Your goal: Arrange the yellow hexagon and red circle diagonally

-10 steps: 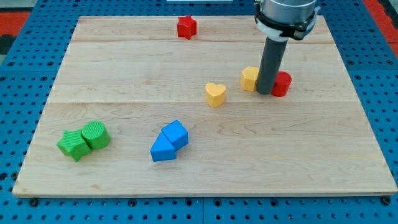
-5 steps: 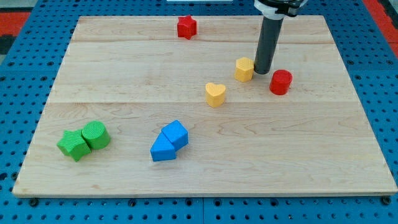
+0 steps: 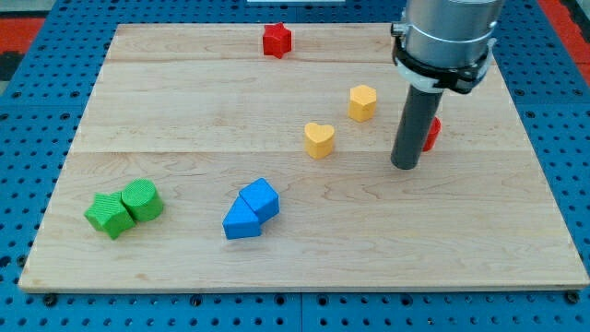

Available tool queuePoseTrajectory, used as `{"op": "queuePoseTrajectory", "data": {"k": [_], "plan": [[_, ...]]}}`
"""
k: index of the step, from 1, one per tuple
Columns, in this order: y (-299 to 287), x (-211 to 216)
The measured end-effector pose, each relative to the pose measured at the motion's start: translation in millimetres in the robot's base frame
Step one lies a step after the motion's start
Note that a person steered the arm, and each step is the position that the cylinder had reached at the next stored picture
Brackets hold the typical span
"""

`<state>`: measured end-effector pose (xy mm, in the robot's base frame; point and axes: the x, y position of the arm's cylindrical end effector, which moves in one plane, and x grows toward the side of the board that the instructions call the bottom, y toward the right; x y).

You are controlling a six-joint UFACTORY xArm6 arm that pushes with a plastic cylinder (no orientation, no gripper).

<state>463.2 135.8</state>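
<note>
My tip (image 3: 405, 166) sits right of frame centre on the table (image 3: 184, 111), just below-left of the red circle (image 3: 430, 135), which the rod mostly hides; there is no claw, so no grasp state to tell. The yellow hexagon (image 3: 362, 101) lies up-left of the tip, apart from it, yellow heart (image 3: 319, 140) further left.

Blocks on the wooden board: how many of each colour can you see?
Red: 2, a star and a circle partly behind my tip
Yellow: 2, a hexagon and a heart
Green: 2
Blue: 2
Total: 8
</note>
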Motion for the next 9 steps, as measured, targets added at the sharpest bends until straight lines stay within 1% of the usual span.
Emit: {"op": "queuePoseTrajectory", "data": {"k": [1,2,3,4,5,6,7,8,9], "plan": [[6.8,-27.3],[6.8,-63.3],[10.6,-82.5],[12.1,-51.0],[38.6,-45.0],[46.5,-73.4],[28.1,-119.6],[34.5,-139.9],[39.3,-108.6]]}}
